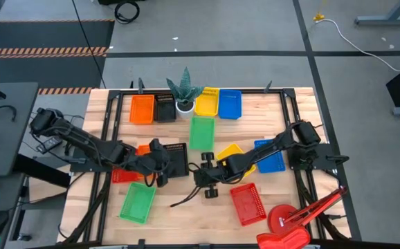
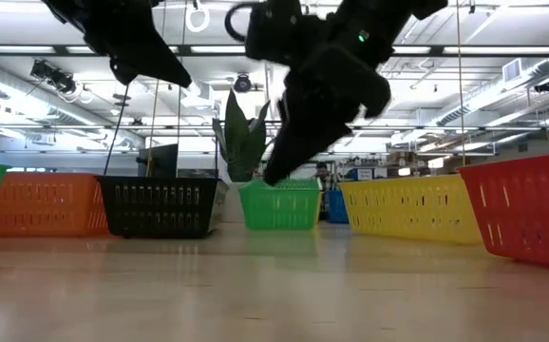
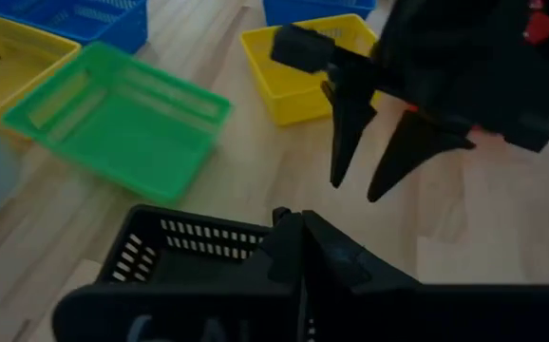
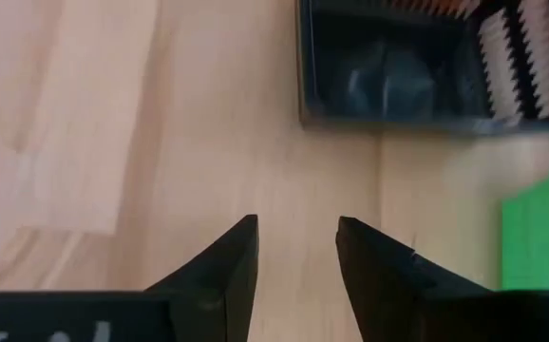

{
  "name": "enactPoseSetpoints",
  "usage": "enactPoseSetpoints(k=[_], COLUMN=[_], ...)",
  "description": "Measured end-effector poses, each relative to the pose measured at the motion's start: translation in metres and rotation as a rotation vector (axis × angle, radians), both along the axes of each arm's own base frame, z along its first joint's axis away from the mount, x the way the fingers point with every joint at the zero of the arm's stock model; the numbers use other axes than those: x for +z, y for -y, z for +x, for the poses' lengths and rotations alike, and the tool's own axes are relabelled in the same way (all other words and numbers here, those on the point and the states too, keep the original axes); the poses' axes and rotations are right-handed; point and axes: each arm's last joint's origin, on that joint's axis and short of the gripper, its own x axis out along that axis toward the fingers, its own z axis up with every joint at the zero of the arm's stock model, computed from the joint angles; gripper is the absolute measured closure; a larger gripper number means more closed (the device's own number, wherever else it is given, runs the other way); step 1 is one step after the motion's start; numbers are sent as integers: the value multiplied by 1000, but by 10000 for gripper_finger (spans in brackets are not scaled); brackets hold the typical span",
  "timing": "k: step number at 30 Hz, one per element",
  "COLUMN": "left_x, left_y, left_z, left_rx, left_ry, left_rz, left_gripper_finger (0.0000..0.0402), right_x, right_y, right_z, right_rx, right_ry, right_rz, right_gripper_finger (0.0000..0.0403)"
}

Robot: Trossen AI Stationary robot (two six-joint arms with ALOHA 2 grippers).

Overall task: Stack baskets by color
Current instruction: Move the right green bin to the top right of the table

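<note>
High view puts the left gripper [image 1: 164, 164] at the near rim of a black basket [image 1: 176, 160] at mid-desk, jaws shut and empty above it. Just beside it the right gripper [image 1: 203, 173] hangs over bare desk [image 1: 186, 214] wood, jaws released and empty; a yellow basket [image 1: 233, 153] lies under its arm.

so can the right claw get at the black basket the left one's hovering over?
Probably yes: the right claw is open and empty over bare wood, facing the black basket with nothing between them. The left claw hangs shut above the basket.
</note>
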Motion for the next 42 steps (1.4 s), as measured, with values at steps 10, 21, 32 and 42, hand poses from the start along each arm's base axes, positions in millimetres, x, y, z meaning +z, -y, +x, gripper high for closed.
enactPoseSetpoints(k=[10,21,32,42], left_x=[0,0,0,0], left_y=[12,12,12,11], left_z=[-4,-5,-5,-5], left_rx=[-46,-45,-47,-47], left_ry=[2,0,-1,-1], left_rz=[-2,0,2,3], left_gripper_finger=[385,392,390,382], right_x=[11,6,2,3], right_y=[37,128,139,127], right_z=[6,14,10,5], right_rx=[-99,-152,-97,-61], right_ry=[36,-32,-75,-111], right_rz=[-131,-46,30,3], right_gripper_finger=[220,187,367,390])
